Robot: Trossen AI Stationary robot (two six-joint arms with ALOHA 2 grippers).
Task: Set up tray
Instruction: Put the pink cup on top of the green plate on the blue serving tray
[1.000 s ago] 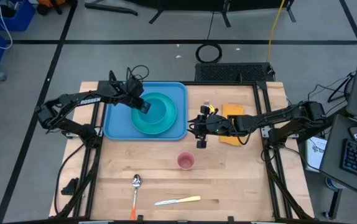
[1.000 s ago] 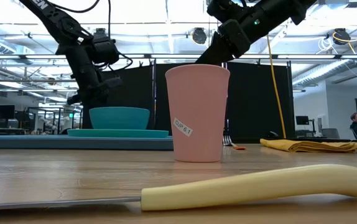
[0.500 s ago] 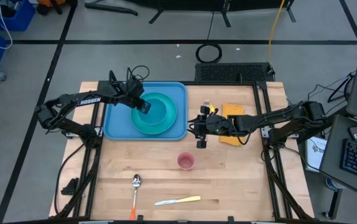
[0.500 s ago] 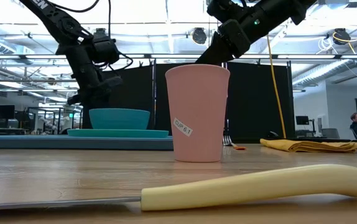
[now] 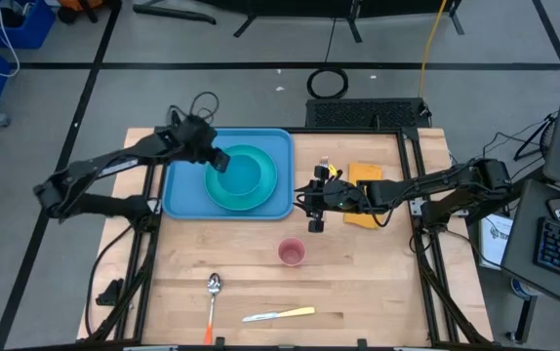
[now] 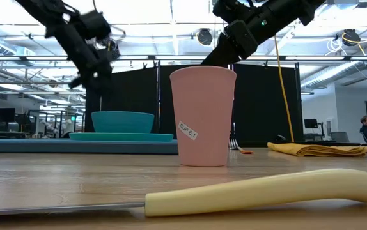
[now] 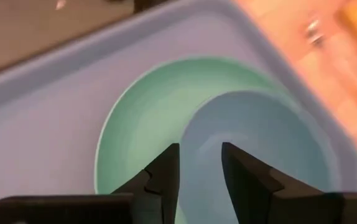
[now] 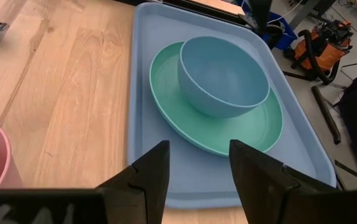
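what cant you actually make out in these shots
- Low view: the knife blade is blurred and cut by the picture's edge; the spoon is not seen.
- Low view: the fork is mostly hidden behind the pink cup.
- Left wrist view: the bowl and plate are blurred; the left claw covers part of them.
- High view: the cup's label is too small to see.

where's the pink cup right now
In the high view the pink cup stands upright on the bare wood just in front of the tray's right front corner, with the spoon and knife nearer the table's front edge.
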